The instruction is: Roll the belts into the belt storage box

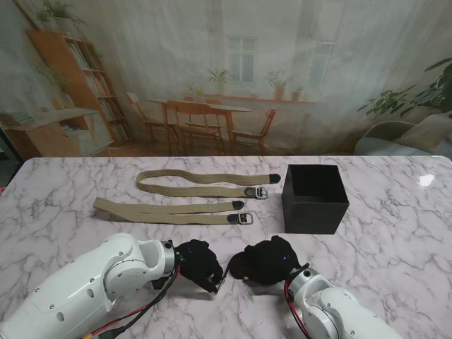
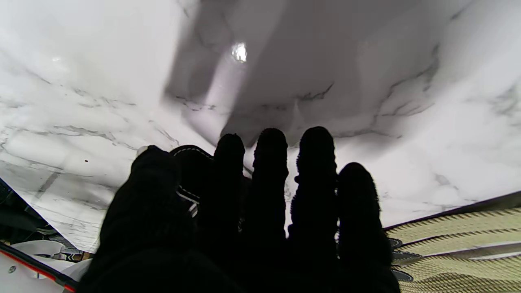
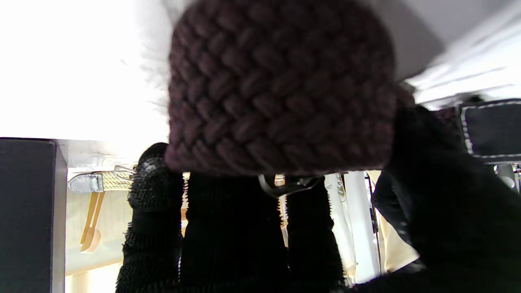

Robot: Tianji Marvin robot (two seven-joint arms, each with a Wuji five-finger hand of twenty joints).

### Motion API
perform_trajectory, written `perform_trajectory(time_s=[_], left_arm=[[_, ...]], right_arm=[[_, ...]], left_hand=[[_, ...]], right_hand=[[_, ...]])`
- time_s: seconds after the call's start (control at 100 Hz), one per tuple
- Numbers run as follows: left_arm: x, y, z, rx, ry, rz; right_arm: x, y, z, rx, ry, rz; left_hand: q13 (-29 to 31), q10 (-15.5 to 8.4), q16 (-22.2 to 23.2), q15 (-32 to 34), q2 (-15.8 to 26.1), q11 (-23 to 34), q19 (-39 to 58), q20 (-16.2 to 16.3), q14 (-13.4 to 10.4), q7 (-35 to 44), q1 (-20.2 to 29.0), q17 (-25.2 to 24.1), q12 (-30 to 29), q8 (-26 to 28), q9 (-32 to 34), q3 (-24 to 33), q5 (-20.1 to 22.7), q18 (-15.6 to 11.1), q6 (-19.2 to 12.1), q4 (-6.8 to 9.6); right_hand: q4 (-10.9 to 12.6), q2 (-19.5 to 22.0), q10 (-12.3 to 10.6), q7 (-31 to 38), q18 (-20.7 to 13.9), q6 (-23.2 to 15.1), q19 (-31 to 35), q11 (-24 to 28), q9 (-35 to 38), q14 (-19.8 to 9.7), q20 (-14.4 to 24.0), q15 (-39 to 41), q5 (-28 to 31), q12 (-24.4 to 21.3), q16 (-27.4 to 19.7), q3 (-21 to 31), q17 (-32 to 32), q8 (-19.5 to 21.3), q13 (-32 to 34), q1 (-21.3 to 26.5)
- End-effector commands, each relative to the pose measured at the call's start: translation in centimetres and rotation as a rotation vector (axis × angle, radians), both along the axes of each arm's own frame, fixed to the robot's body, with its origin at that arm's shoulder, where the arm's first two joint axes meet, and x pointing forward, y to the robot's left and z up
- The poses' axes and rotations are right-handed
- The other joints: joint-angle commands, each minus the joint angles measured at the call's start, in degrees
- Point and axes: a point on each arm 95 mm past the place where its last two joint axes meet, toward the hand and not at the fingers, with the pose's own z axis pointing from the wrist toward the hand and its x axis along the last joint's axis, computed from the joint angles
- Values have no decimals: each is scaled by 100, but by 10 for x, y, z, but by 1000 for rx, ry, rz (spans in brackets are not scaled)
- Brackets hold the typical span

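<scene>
My right hand (image 1: 272,260), in a black glove, is opening at a rolled dark brown braided belt (image 3: 281,85) just above the table's near edge. The roll's black leather end (image 3: 488,130) reaches toward my left hand (image 1: 200,263). That same leather end (image 2: 191,162) sits between my left thumb and forefinger. Two tan woven belts lie flat farther from me: one (image 1: 169,210) nearer, the other (image 1: 201,182) behind it. The black open storage box (image 1: 311,217) stands to the right of their buckles, just beyond my right hand.
White marble table (image 1: 395,233) under everything. The tan belts (image 2: 460,228) show at the edge of the left wrist view. The box wall (image 3: 26,211) and a tan belt's tip (image 3: 101,181) appear in the right wrist view. A printed room backdrop stands behind the table.
</scene>
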Motion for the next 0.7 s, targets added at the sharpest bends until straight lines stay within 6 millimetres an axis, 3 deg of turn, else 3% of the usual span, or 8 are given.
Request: perform_trajectory(time_s=[0.0, 0.27, 0.47, 0.61, 0.69], left_arm=[[0, 2, -4, 19, 12, 5], [2, 3, -4, 30, 15, 11], [2, 5, -3, 34, 14, 17], [2, 6, -3, 34, 14, 22], [3, 6, -4, 35, 16, 24]], right_arm=[[-7, -3, -8, -14, 16, 5], [-9, -5, -4, -22, -17, 32], [-11, -4, -3, -22, -37, 44], [-13, -5, 0, -12, -30, 39], [-14, -5, 0, -3, -13, 33]], left_hand=[[-38, 23, -54, -71, 222, -61, -81, 96, 189, -116, -13, -64, -46, -2, -139, -85, 124, 75, 39, 27], [-19, 7, -68, -47, 263, -42, -61, 92, 184, -80, -34, -47, -67, 50, -107, -105, 189, 64, 48, 30], [-3, 7, -70, -25, 288, -31, -42, 90, 188, -71, -27, -32, -76, 58, -90, -102, 215, 67, 63, 33], [2, 8, -71, -15, 293, -25, -30, 90, 193, -68, -24, -29, -79, 59, -82, -103, 220, 74, 72, 35], [9, 6, -71, -9, 294, -23, -25, 89, 191, -67, -24, -24, -80, 57, -78, -104, 226, 74, 79, 35]], right_hand=[[533, 304, -324, -472, 39, -153, -33, 118, -220, 10, 90, -33, -245, 16, -25, 439, -158, 263, -179, -74], [512, 304, -48, -783, -71, 239, -66, 432, -1423, 119, 219, 350, -398, 121, 28, -263, -708, 421, -1446, -391], [536, 337, 188, -766, -194, 330, -65, 740, -2341, 139, 322, 658, -461, 295, 12, -474, -1074, 544, -2232, -436], [547, 374, 401, -397, -46, 51, -351, 547, -2910, 258, 301, 360, -132, 165, -205, -439, -1587, 758, -2791, -459], [554, 383, 471, -339, 190, -317, -724, 319, -3126, 353, 268, -60, -115, -32, -463, -346, -1959, 848, -3090, -441]])
